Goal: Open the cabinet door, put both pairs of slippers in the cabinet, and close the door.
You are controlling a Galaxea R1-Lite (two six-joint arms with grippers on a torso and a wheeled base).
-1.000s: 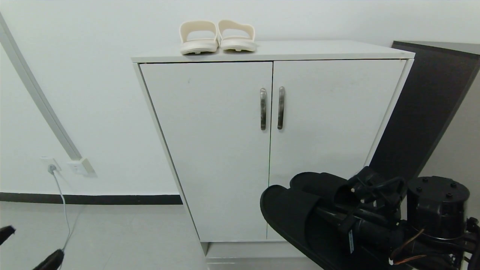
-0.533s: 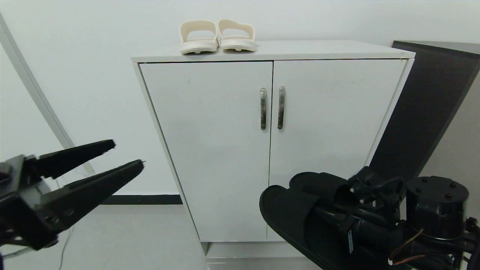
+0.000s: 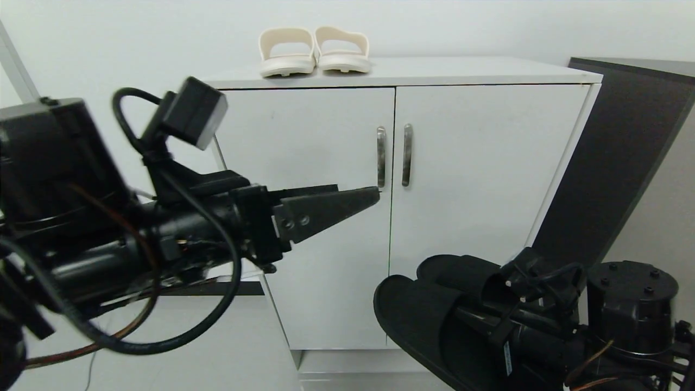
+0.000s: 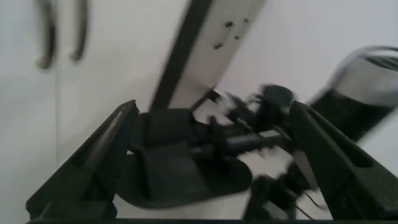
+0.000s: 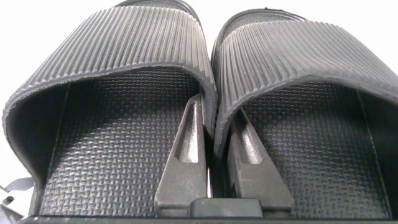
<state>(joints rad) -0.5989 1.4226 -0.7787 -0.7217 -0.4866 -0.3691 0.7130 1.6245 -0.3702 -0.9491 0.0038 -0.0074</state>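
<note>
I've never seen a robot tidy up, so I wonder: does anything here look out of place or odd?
Only the cream slippers, which sit on top of the shut cabinet rather than inside it. The black slippers are held in the air, pinched together by their straps in the right gripper. Nothing looks spilled or damaged.

Perhaps home entryway; white shoe cabinet (image 3: 478, 163)

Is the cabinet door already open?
No, both doors lie flush and shut, with no gap showing between them.
</note>
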